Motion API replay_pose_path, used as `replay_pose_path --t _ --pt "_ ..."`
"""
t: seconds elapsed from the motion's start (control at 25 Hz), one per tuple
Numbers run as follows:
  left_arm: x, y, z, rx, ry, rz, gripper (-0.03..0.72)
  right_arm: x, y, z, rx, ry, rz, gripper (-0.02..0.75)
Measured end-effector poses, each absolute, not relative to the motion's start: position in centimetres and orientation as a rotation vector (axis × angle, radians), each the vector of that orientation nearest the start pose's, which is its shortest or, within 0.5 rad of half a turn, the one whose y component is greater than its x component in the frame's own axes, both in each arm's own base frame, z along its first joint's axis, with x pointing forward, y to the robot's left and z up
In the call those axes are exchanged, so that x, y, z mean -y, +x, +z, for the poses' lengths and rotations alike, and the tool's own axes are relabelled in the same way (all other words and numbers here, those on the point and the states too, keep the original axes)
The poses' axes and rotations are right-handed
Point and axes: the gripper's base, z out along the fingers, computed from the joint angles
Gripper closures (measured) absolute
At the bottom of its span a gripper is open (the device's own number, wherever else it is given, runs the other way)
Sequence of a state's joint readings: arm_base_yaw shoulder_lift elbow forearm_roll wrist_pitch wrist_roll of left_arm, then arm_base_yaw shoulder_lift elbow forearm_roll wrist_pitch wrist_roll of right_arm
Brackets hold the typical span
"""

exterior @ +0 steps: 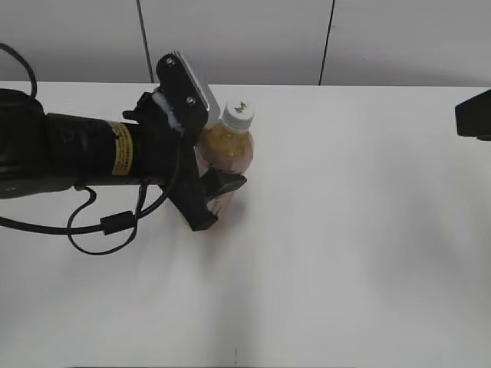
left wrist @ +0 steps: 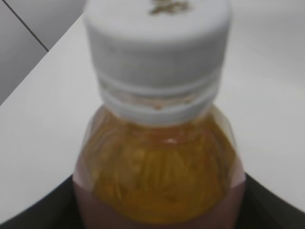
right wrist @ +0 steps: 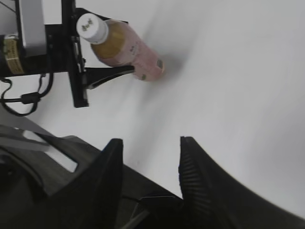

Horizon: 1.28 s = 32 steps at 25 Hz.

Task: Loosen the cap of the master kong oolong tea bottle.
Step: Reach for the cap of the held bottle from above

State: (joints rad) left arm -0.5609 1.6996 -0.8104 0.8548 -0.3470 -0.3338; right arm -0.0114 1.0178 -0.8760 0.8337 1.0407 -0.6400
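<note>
The master kong oolong tea bottle (exterior: 228, 149) is held tilted over the white table, amber tea showing above its pink label. Its white cap (exterior: 238, 113) with a small dark mark is on the neck. My left gripper (exterior: 222, 175) reaches in from the left and is shut on the bottle's body below the shoulder. The left wrist view shows the cap (left wrist: 157, 43) and the bottle (left wrist: 162, 176) close up, with the left gripper's (left wrist: 157, 212) dark fingers on either side. My right gripper (right wrist: 150, 143) is open and empty, away to the right; its view shows the bottle (right wrist: 131, 50) and cap (right wrist: 92, 27) from afar.
The white table (exterior: 345, 230) spreads to the right and front of the bottle. A black cable (exterior: 103, 226) hangs in a loop under the left arm. Part of the right arm (exterior: 474, 113) shows at the right edge. A grey panelled wall runs behind the table.
</note>
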Motion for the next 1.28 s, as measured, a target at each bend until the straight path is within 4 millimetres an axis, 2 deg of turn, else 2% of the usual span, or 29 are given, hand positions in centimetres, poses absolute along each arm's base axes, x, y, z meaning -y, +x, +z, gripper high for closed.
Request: replay_pose_path --t 0.2,0.32,0.44,0.56,0.88,1.08,1.28 --pt "21.1 26.8 18.9 -1.746 1.232 -0.323 0.24 -6.9 18.7 33.5 -2.345 -0.444 0.886 0.437" --pt "21.2 26.7 18.9 -1.74 1.242 -0.326 0.24 -8.9 19.4 33.7 -2.364 -0.479 0.941 0.437" --pt "21.2 26.7 18.9 -1.74 1.249 -0.319 0.24 -11.3 20.8 34.3 -2.408 -0.473 0.941 0.437" --pt "21.2 26.7 18.9 -1.736 1.262 -0.311 0.24 -13.7 22.6 33.8 -2.513 -0.461 0.913 0.437" --pt "21.2 26.7 18.9 -1.733 1.266 -0.31 0.24 -18.2 27.1 32.8 -2.7 -0.41 0.857 0.437" --pt "21.2 26.7 18.9 -1.733 1.267 -0.309 0.24 -19.4 29.0 33.2 -2.77 -0.357 0.794 0.437" --pt "21.2 26.7 18.9 -1.728 1.268 -0.313 0.24 -19.8 29.6 32.5 -2.831 -0.302 0.766 0.437"
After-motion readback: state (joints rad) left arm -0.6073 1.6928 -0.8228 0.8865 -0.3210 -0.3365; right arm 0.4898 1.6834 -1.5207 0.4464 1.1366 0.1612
